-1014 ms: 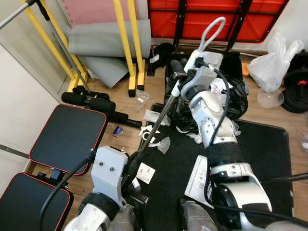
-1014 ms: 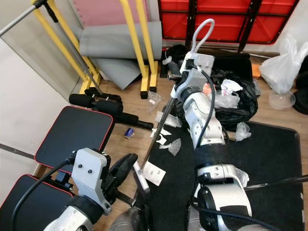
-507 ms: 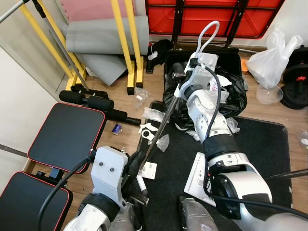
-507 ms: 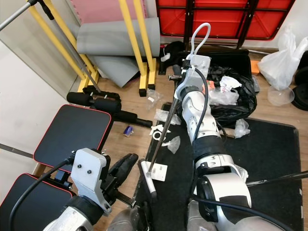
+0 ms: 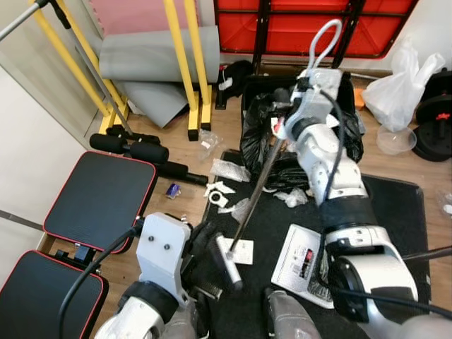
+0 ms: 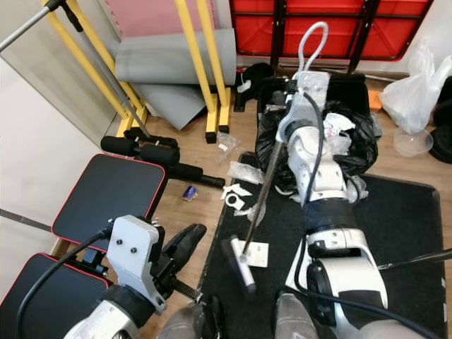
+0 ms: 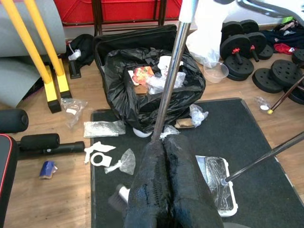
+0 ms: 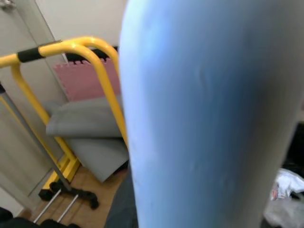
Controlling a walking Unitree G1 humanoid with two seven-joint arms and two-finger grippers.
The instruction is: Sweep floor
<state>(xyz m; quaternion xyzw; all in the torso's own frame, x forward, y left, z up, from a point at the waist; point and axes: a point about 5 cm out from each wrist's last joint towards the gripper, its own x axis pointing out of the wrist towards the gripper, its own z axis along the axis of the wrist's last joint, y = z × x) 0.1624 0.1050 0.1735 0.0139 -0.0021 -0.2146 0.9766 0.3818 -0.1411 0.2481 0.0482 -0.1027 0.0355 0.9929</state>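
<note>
My right gripper (image 5: 282, 106) is shut on the top of a broom's metal pole (image 5: 258, 187), high over the black trash bag (image 5: 258, 141). The pole slants down to the broom head (image 5: 231, 263) on the black mat (image 5: 395, 212). A white card (image 5: 245, 251) lies against the head. Paper scraps (image 5: 217, 194) and clear wrappers (image 5: 229, 169) litter the mat edge and wood floor. A white dustpan (image 5: 305, 263) lies on the mat to the right of the head. My left gripper (image 7: 166, 142) hovers well above the broom head, fingers pressed together, holding nothing.
A black padded bench (image 5: 99, 201) stands at the left, with yellow frame legs (image 5: 191, 78) and rolled grey mats (image 5: 162, 53) behind. A white plastic bag (image 5: 399, 88) and weight plates (image 7: 273, 71) sit at the right. A thin rod (image 7: 266, 156) slants over the dustpan.
The right arm has swung to the right and the broom head has slid right across the mat, pushing the white card toward the dustpan. The left gripper has stayed put.
</note>
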